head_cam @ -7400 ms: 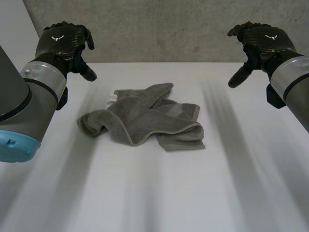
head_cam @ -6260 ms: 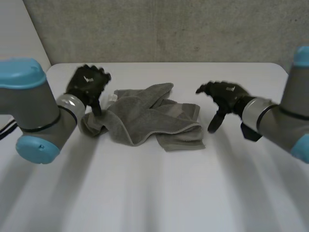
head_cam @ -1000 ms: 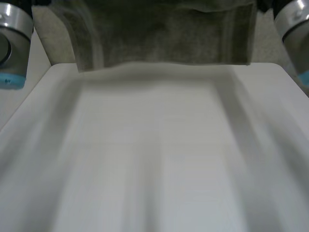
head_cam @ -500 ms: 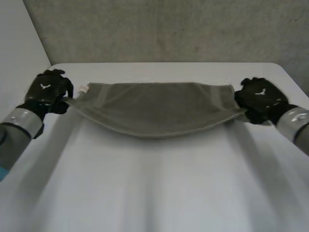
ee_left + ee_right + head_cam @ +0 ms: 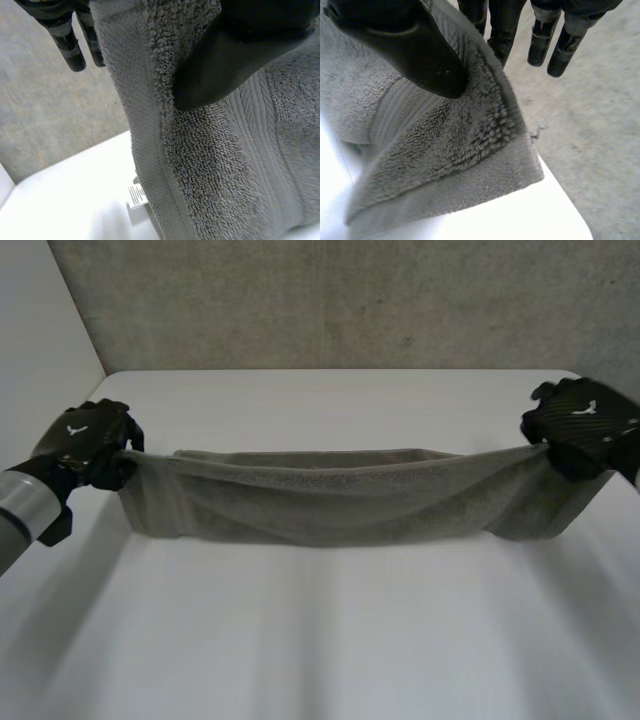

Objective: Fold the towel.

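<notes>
A grey towel (image 5: 330, 500) hangs stretched between both hands just above the white table (image 5: 320, 640), its lower edge resting on the table. My left hand (image 5: 85, 445) is shut on the towel's left end. My right hand (image 5: 580, 425) is shut on its right end. In the left wrist view the thumb (image 5: 225, 55) presses the towel (image 5: 210, 165) against the fingers, and a white label (image 5: 136, 196) hangs below. In the right wrist view the thumb (image 5: 410, 50) pinches a corner of the towel (image 5: 435, 155) against the fingers.
A grey wall (image 5: 330, 300) rises behind the table's far edge. The table's right far corner lies close to my right hand, and its left edge runs beside my left arm (image 5: 25, 515).
Both hands have come down from high up with the towel spread between them, then drawn towards me and further apart. The towel now sags onto the table.
</notes>
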Available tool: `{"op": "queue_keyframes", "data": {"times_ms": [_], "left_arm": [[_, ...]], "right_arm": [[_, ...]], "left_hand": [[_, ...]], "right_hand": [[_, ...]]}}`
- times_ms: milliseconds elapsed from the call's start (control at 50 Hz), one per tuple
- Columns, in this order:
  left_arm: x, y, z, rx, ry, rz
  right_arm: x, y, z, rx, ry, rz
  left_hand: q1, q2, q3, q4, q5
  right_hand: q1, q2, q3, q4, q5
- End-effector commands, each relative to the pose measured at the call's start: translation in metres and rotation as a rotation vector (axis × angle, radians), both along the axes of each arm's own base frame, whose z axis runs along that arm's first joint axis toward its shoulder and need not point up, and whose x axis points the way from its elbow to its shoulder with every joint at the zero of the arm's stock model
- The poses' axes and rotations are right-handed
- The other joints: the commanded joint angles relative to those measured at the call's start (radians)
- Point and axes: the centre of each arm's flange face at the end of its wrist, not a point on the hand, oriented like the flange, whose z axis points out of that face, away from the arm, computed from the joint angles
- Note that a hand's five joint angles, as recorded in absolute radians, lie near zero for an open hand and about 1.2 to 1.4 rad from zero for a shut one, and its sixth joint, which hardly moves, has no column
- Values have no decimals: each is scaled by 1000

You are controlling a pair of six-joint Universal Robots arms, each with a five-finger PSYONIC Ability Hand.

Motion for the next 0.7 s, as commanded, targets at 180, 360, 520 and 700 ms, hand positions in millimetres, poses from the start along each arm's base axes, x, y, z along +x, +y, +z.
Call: {"op": "queue_keyframes", "data": {"times_ms": [180,360,520,700], "left_arm": [[-23,-77,-52,48,-40,41],[-37,-102,-72,42,-53,27],[-38,-110,-80,38,-60,44],[-39,-108,-80,41,-69,47]], "right_arm": [[30,-84,-62,-9,70,37],[43,-108,-80,-66,83,9],[56,-119,-96,-92,82,22],[57,-123,-108,-96,93,-10]], "left_hand": [[97,46,-52,-59,45],[97,46,-52,-59,45],[97,46,-52,-59,45],[-757,-808,-52,-59,-808]], "right_hand": [[79,58,-44,-76,43],[79,58,-44,-76,43],[79,58,-44,-76,43],[-1143,-1164,-44,-76,-1179]]}}
